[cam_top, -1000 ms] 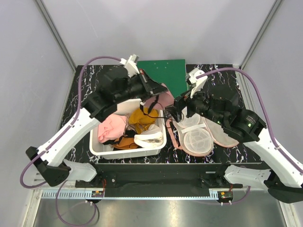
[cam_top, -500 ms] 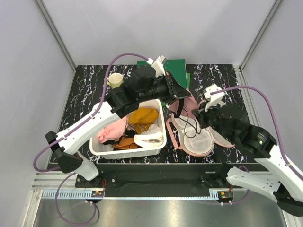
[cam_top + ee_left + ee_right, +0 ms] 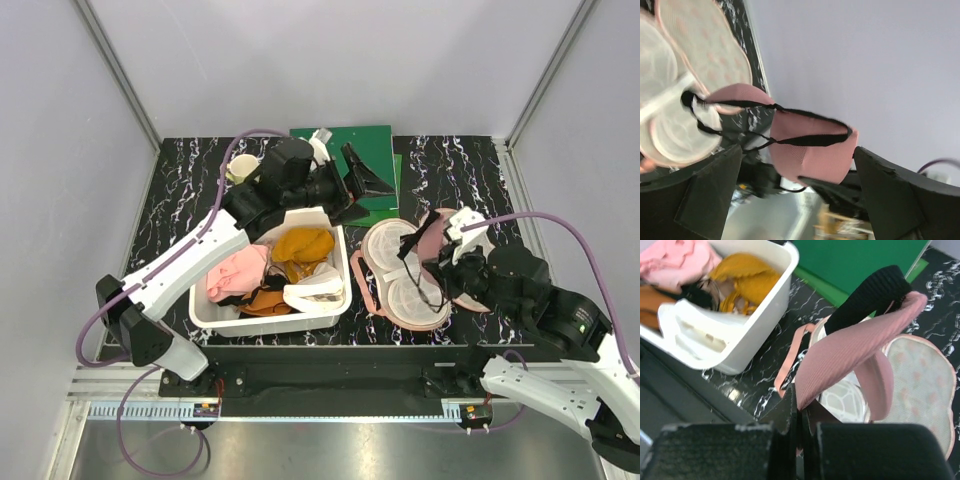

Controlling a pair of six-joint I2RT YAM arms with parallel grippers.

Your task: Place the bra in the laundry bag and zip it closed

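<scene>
Bra (image 3: 850, 355): dusty-pink ribbed fabric with padded dome cups, a black band along the edge and thin black straps.
Where the bra is: held up off the counter (image 3: 450, 160), over the open laundry bag (image 3: 920, 385). Its straps dangle toward the whitish lining; I cannot tell whether they touch it.
Right pincer (image 3: 801, 412): clamped tight on the pink edge of the bra, which hangs from it.
Left pincer (image 3: 365, 195): jaws spread wide and holding nothing, above the green board (image 3: 370, 135) and apart from the bra.
Laundry bag: lies opened flat like a clamshell, just right of the white bin (image 3: 270, 315). One half shows white mesh lining, the other cream-pink cloth, and both have a pink zipper rim.
Print on the bag: small pinkish motifs, too blurred to make out.
White bin: holds an orange garment (image 3: 300, 243) and a pale pink cloth (image 3: 240, 270).
</scene>
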